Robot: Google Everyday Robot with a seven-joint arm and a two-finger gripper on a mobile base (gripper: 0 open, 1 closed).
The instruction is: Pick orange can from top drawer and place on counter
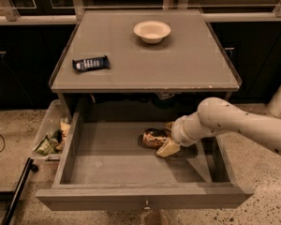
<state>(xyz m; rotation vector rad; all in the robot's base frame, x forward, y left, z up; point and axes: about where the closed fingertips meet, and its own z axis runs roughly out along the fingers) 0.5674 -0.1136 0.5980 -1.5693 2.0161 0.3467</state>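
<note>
The jaws are closing around the orange can [152,137], one on each side of its right end. The pale lower finger [167,148] lies across the near edge of the can, and only a sliver of the other shows behind it. The gripper [164,138] is down inside the top drawer [111,162], right of the middle and towards the back. The can lies on its side on the drawer floor, its length running left to right, with dark and gold print showing on its skin.

The white arm [243,125] comes in from the right edge, passing over the drawer's right wall and bending down to the wrist just beside the can.

The drawer is pulled well out from under the worktop [178,69]. The rest of its grey floor is bare, and a small knob [146,204] sits at the centre of the flat front panel.

On the worktop above, a cream bowl [152,31] stands upright near the back, a little right of centre. A dark blue snack wrapper [90,63] with white lettering lies flat towards the left edge, well apart from the bowl.

Left of the drawer, a clear bin [46,125] on the speckled floor [267,196] holds crumpled packets
</note>
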